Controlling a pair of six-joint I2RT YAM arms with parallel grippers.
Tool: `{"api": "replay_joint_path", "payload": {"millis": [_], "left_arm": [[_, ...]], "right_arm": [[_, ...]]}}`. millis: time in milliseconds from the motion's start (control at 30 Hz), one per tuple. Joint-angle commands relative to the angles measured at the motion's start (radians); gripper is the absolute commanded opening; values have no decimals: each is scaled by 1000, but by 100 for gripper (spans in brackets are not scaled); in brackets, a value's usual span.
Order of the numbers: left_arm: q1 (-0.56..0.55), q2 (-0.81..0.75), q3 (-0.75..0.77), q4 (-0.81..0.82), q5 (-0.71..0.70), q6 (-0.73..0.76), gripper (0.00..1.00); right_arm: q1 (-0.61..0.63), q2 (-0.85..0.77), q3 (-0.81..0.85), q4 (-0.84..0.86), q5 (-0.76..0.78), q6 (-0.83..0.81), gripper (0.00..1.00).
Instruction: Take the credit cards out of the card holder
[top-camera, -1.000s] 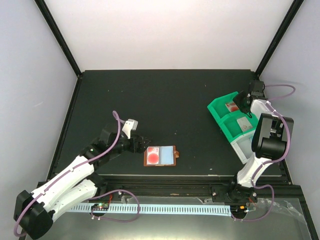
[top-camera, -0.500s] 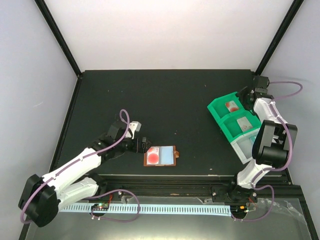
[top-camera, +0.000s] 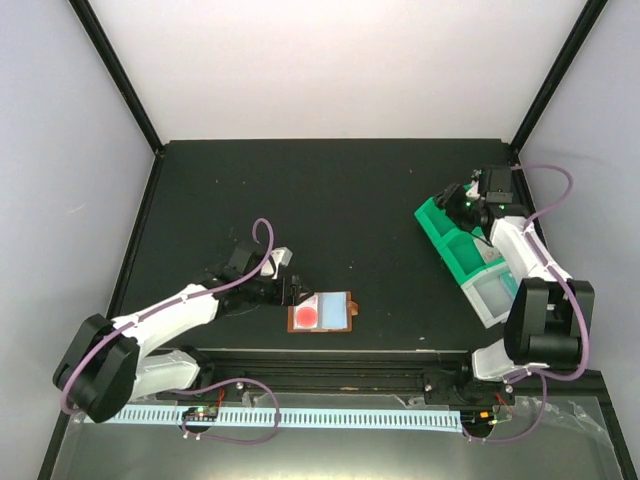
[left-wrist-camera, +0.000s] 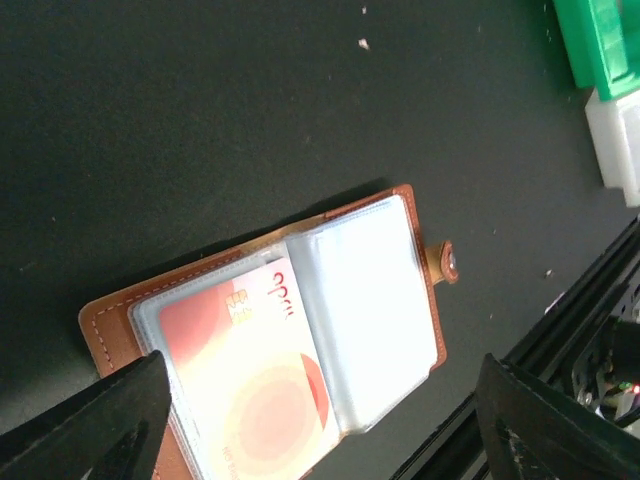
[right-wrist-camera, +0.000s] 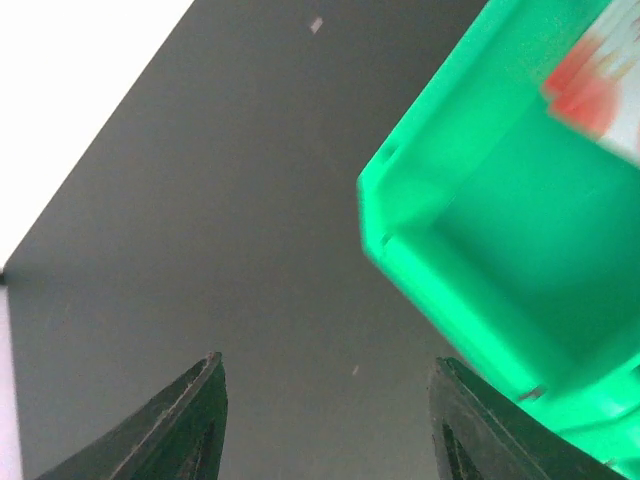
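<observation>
Near the front edge of the table: the card holder lies open and flat, leather side down, with its snap tab on the right.
Holder pockets: I see a card with a red circle tucked into the left clear pocket. The right pocket looks pale and I can't tell what it holds.
Left gripper: low at the holder's left end, fingers spread wide and gripping nothing. I can't tell whether it touches the leather.
Right gripper: fingers parted and empty, hovering by the far corner of the green tray.
Far tray compartment: a blurred white card with a red mark lies inside.
White bin: sits against the tray's near end.
</observation>
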Motion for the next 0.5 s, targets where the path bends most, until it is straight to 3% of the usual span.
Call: {"api": "replay_joint_path", "payload": {"millis": [0,467], "left_arm": [[6,38,-22,95,87,-37,80],[8,154,-5,88,46,-51,43]], "right_arm": [[65,-82,-80,36,-117,-50,56],[409,-203,-299,169,-200,-41,41]]}}
